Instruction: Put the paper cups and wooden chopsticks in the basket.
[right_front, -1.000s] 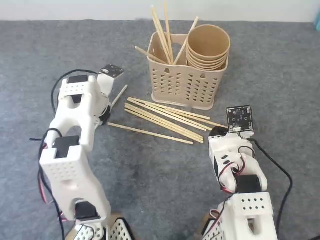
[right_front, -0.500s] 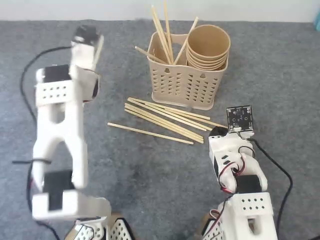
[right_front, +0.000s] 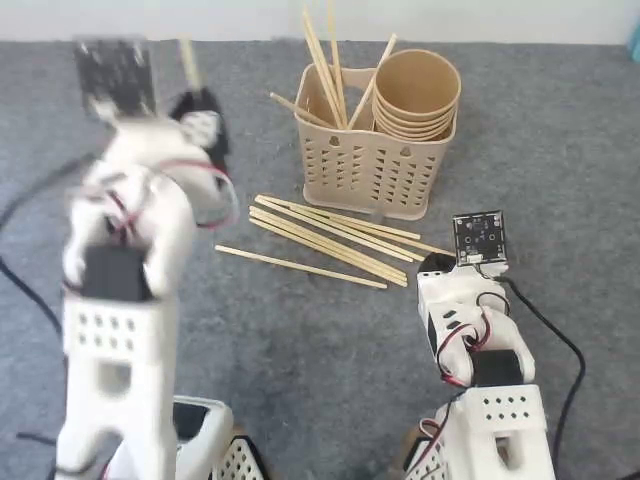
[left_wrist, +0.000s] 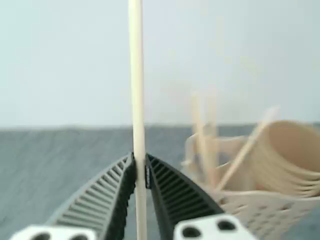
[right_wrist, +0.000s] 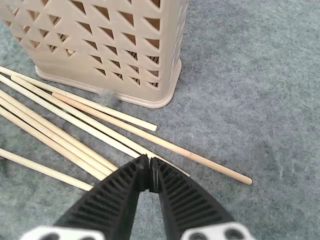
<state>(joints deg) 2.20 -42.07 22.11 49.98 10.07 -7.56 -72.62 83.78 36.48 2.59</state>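
My left gripper (right_front: 196, 98) is raised above the carpet left of the basket, shut on a single wooden chopstick (right_front: 187, 60). That chopstick (left_wrist: 136, 90) stands upright between the jaws of my left gripper (left_wrist: 140, 175). The beige perforated basket (right_front: 370, 175) holds a stack of paper cups (right_front: 417, 88) and several chopsticks (right_front: 325, 60). Several more chopsticks (right_front: 330, 238) lie on the carpet in front of it. My right gripper (right_wrist: 149, 172) is shut with nothing in it, low over the carpet near the ends of those loose chopsticks (right_wrist: 75, 130), in front of the basket (right_wrist: 100, 45).
Grey carpet (right_front: 560, 180) covers the table, with free room to the right of the basket and toward the front. A pale wall edge runs along the back. The right arm's body (right_front: 470, 340) sits at the front right.
My left arm has lifted off the carpet near the loose chopsticks and risen toward the back, carrying one chopstick. The right arm has stayed still.
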